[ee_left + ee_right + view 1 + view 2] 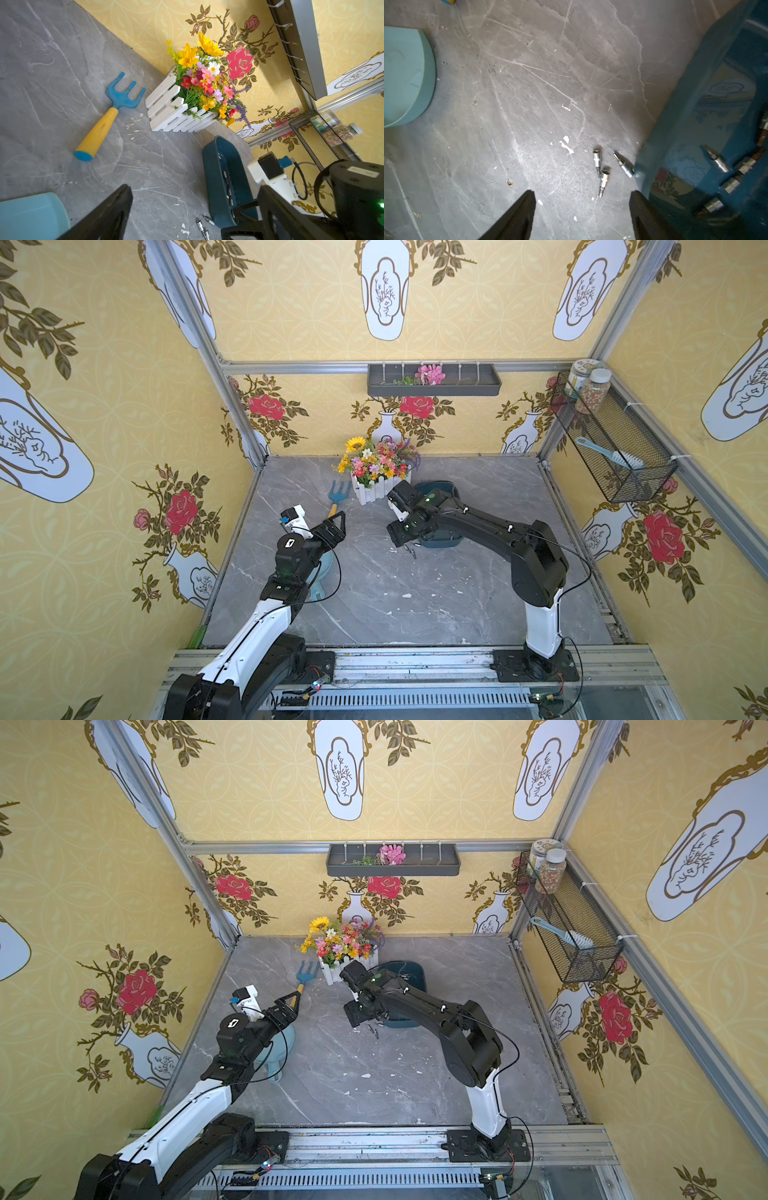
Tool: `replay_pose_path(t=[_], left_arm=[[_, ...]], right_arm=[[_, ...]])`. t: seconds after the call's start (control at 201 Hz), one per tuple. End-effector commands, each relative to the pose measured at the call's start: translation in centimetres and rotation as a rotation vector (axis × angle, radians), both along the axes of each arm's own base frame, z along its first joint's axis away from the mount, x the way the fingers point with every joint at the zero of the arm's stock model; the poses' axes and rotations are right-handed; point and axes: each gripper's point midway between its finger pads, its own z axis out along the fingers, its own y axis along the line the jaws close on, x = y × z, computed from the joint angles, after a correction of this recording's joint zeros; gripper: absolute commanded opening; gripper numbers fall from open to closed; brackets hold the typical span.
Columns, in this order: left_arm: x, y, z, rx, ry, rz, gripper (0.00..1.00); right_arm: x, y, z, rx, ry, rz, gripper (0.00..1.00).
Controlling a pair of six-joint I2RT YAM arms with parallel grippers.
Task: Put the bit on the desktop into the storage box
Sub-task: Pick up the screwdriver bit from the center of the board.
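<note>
Right claw (583, 194) released and empty, poised over the counter (529, 83); three loose bits (603, 181) lie just ahead of its parted fingertips, one against the wall of the storage box (675, 124) beside the claw, others inside it; left claw (330, 530) released wide, empty, well apart.

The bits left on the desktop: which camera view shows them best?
The right wrist view: three loose bits lie sharp and unhidden beside the storage box. The left wrist view catches them at its edge; in both top views they are tiny specks.
</note>
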Motion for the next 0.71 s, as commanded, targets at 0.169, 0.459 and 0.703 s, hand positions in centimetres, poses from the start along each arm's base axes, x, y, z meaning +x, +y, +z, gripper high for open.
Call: replay_pose_path(t=[0.169, 0.459, 0.703], left_arm=[[-0.2, 0.5, -0.7, 0.004, 0.016, 0.027, 1.0], [-0.3, 0.6, -0.9, -0.002, 0.023, 0.027, 1.0], [-0.3, 0.6, -1.0, -0.002, 0.027, 0.029, 1.0]], right_arm=[[0.0, 0.4, -2.4, -0.051, 0.043, 0.017, 0.56], [0.2, 0.2, -4.8, -0.096, 0.068, 0.002, 0.47], [0.2, -0.5, -6.2, -0.148, 0.084, -0.012, 0.45]])
